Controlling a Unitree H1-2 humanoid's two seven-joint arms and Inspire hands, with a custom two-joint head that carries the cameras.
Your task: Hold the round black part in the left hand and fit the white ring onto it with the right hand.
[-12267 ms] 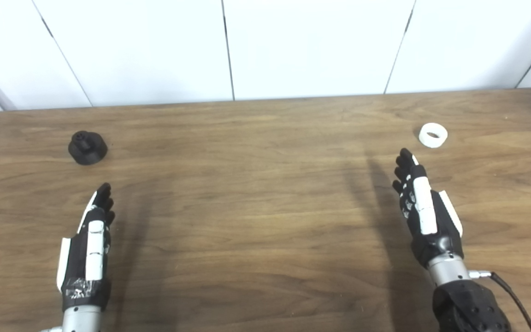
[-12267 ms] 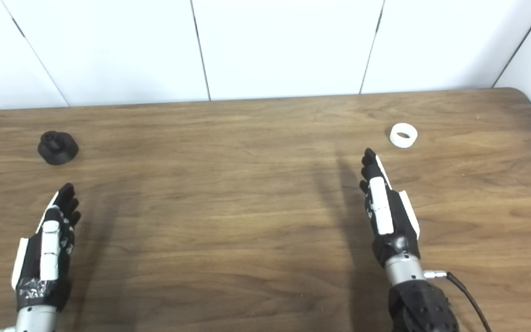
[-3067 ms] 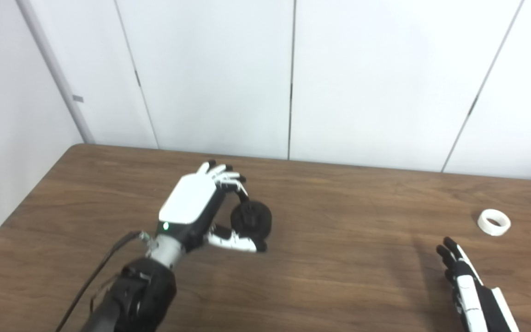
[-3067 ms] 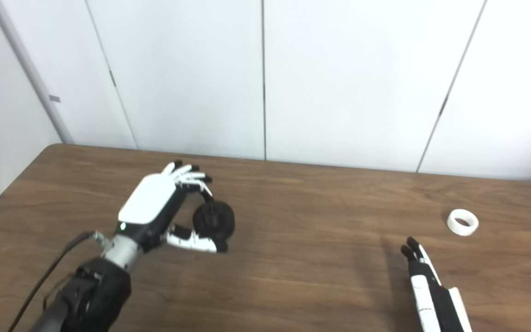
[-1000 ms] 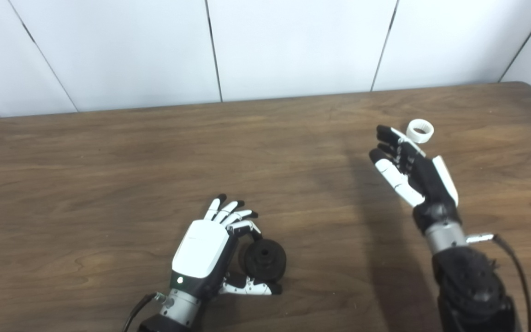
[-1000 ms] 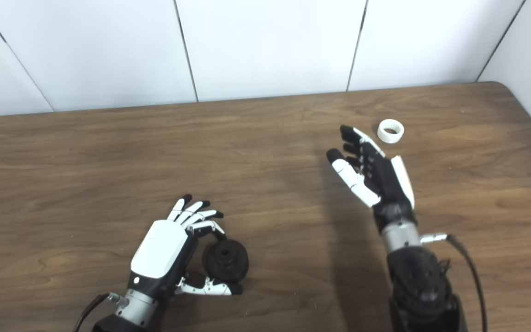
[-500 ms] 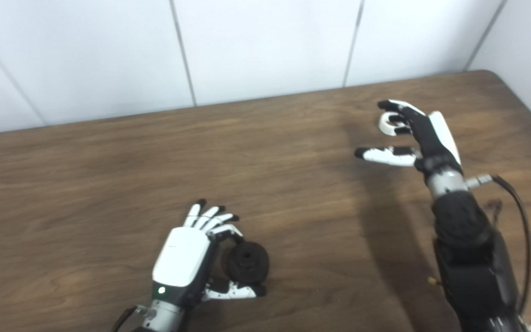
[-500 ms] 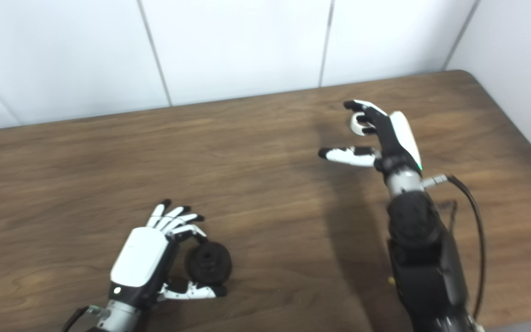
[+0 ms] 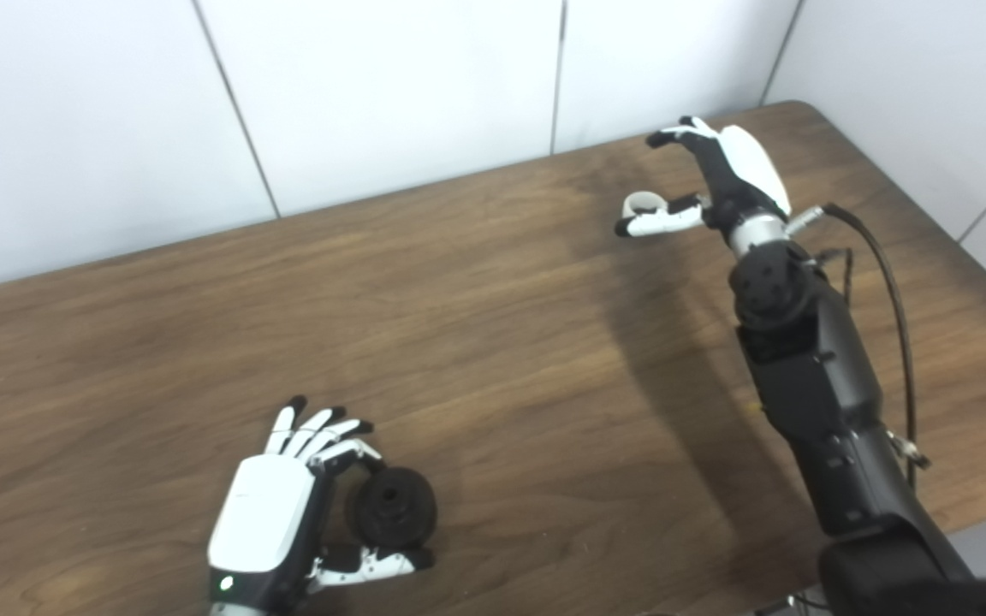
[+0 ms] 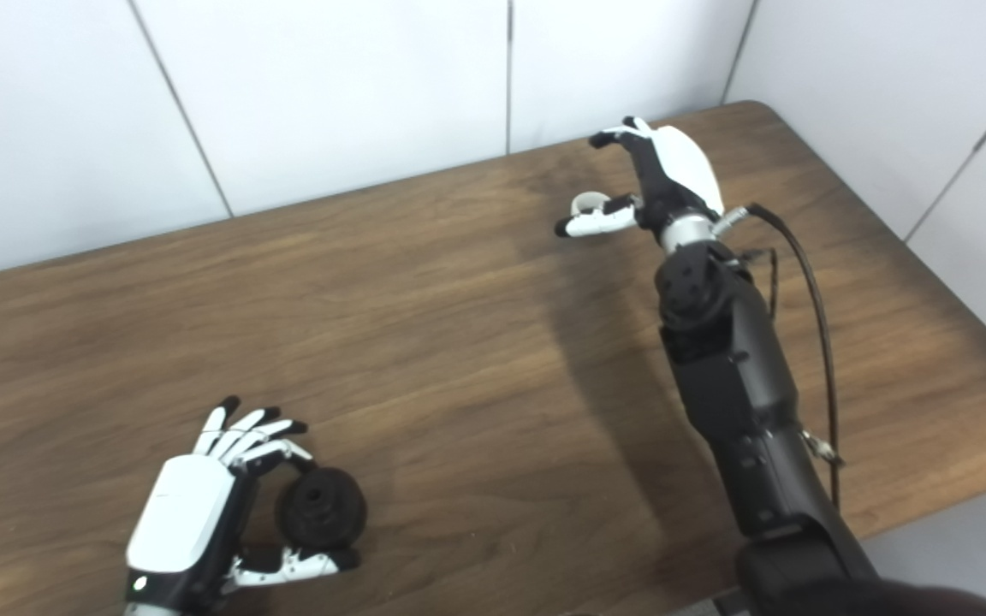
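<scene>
White plastic ring [image 9: 640,204] lies far right on the brown wooden table [image 9: 493,342]; the right hand [image 9: 720,175] has reached over it, fingers spread, not yet gripping. The left hand [image 9: 275,522] still pinches the round black part [image 9: 391,517], so pickup comes next.

No words, numbers or signs can be read anywhere in these pictures. Nothing here has writing that can be made out.

round part [image 9: 391,506] near left on table [image 9: 476,342]; ring [image 9: 641,204] far right
</scene>
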